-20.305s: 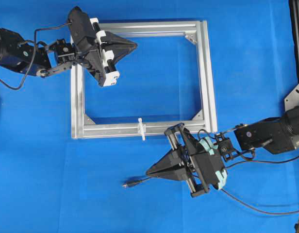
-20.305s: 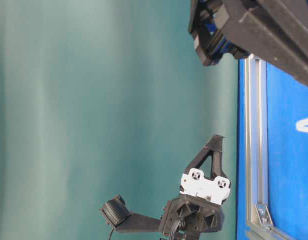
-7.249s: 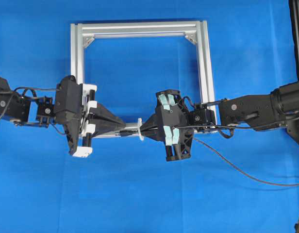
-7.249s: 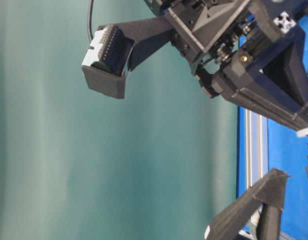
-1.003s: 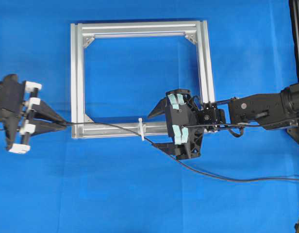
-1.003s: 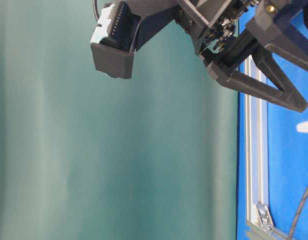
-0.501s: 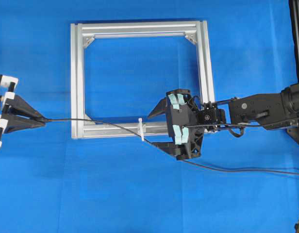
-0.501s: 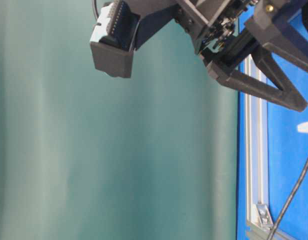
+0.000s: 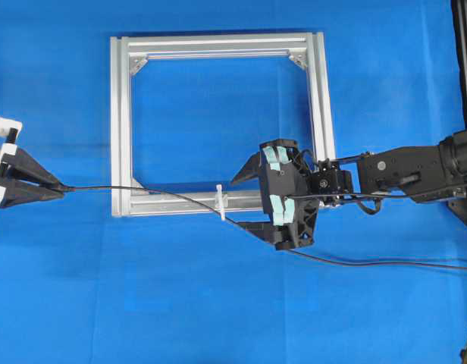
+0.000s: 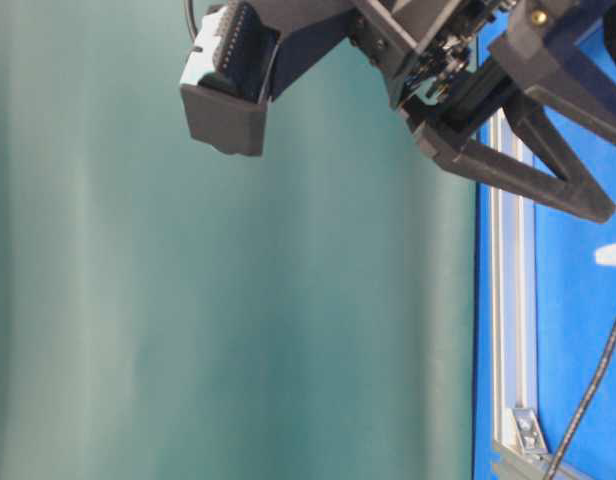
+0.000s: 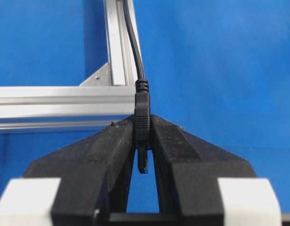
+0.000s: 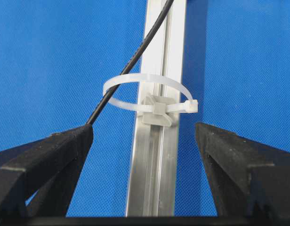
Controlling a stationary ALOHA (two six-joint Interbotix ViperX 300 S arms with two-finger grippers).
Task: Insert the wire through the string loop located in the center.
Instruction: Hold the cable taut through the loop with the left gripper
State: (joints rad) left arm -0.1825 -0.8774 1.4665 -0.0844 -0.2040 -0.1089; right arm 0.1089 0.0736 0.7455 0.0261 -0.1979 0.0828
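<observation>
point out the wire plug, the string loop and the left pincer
wire plug [image 11: 142, 115], left wrist view, on its ribbed body between the fingers
string loop [image 12: 147, 78], right wrist view, on the white band's top arc
left pincer [image 9: 61, 188], overhead view, at the fingertips

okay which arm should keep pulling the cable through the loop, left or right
Left. Its claw is shut on the cable by the plug, and the cable already runs through the white loop. The right claw stands open, holding nothing.

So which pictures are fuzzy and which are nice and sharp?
Table-level view: turned sideways, mostly blurry green backdrop, the right arm's dark parts soft. Right wrist view: the string loop is crisp. Left wrist view: the wire plug is sharp. Overhead view: even light, soft shadows.
</observation>
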